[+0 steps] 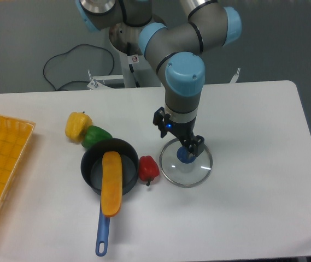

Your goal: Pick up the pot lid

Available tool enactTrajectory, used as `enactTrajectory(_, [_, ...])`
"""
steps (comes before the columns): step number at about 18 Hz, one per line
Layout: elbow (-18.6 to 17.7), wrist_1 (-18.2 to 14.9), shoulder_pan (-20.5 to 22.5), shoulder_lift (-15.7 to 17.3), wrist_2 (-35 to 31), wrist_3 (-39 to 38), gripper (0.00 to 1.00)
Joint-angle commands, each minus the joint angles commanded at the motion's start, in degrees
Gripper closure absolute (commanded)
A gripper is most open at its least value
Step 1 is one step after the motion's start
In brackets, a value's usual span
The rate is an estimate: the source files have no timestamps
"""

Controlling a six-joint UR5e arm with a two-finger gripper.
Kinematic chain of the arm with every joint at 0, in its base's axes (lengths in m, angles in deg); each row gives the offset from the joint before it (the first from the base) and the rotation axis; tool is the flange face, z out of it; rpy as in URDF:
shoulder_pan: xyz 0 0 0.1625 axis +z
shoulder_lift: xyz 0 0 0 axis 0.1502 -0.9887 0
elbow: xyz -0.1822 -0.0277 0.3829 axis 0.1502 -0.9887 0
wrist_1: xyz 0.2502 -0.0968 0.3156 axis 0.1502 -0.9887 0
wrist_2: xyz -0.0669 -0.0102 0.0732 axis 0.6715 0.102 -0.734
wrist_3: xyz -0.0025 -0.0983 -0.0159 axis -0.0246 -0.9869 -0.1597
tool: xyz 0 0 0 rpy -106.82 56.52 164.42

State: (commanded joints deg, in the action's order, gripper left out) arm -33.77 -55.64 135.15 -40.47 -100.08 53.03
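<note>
The gripper (178,137) is open, fingers pointing down, over the far part of the pot lid. The round transparent pot lid (185,177) lies on the table with its pale rim showing. Its blue knob (186,156) shows on the camera's side of the fingers, partly covered by the right one. Nothing is visible between the fingers. The arm and gripper hide some of the lid's far edge.
Left of the lid lies a red pepper (148,169), beside a black pan (91,170) with a blue handle and a long orange item (111,188) across it. Green (95,136) and yellow peppers (77,126) lie behind; an orange crate (7,143) stands far left.
</note>
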Motion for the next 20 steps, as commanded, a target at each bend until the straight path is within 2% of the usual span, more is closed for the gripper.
enactTrajectory(6, [-0.09, 0.0, -0.09, 0.0, -2.89, 0.0, 0.0])
enactTrajectory(20, [-0.35, -0.17, -0.26, -0.62, -3.16, -0.17, 0.0])
